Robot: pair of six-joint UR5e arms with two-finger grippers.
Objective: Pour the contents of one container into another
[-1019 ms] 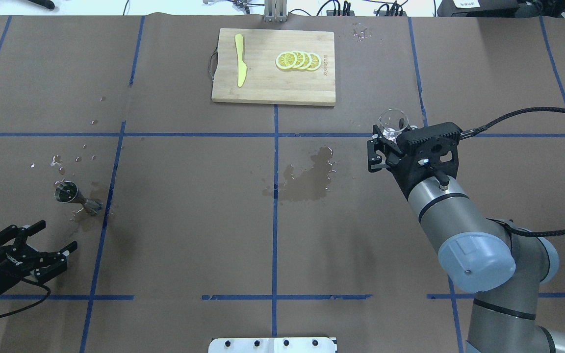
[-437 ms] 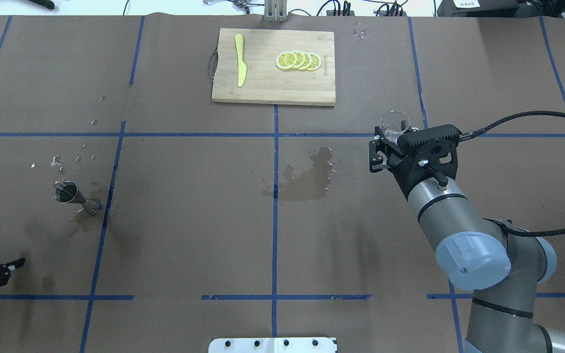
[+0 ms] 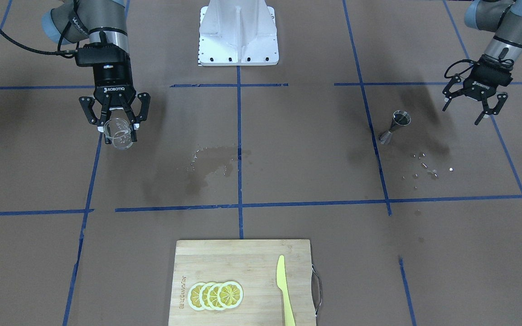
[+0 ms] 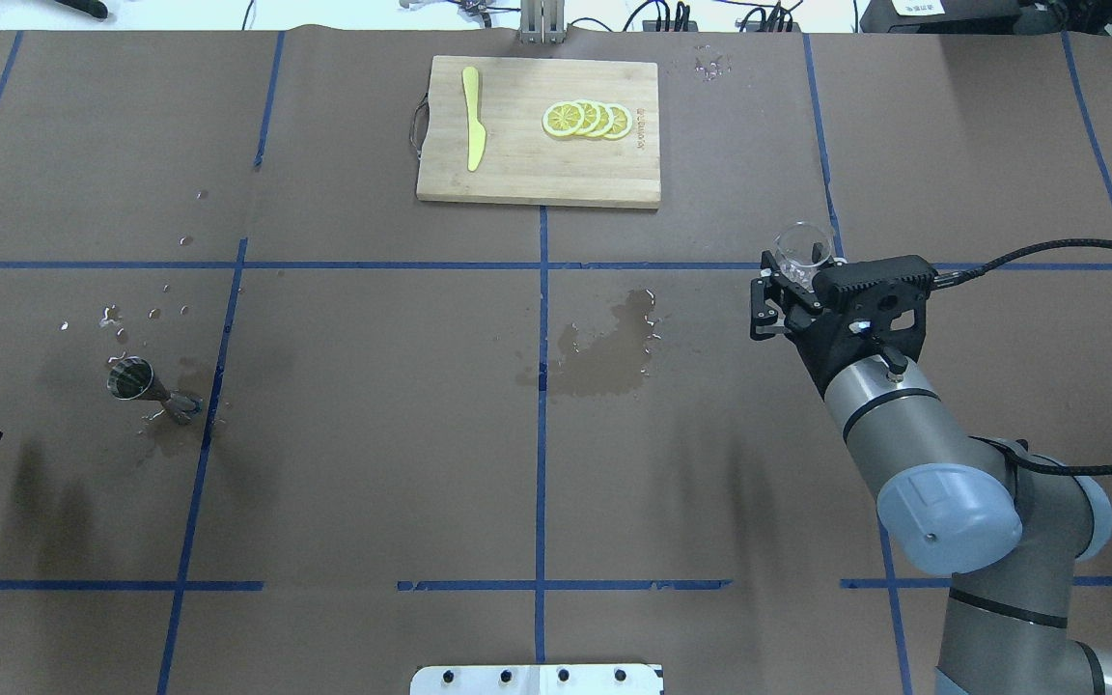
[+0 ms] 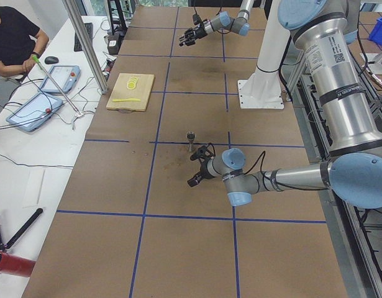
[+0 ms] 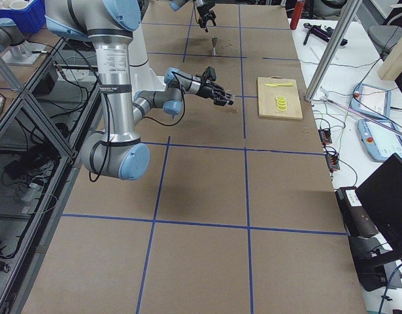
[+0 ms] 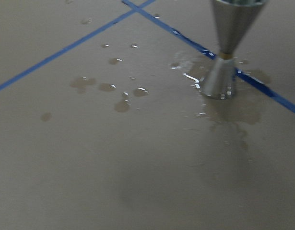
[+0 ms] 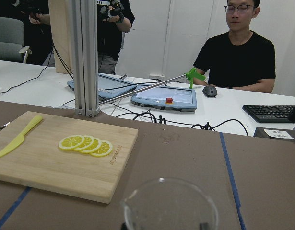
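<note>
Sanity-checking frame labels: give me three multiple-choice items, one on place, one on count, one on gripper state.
1. Where is the jigger? A on the cutting board; B in the right gripper; C on the table, robot's left side.
2. Lemon slices on the cutting board? A two; B four; C six.
3. The right gripper is: A shut on the glass tumbler; B open, empty; C out of view.
C: it stands on the wet table. B: four overlapping slices. A: its fingers clamp the tumbler.
</note>
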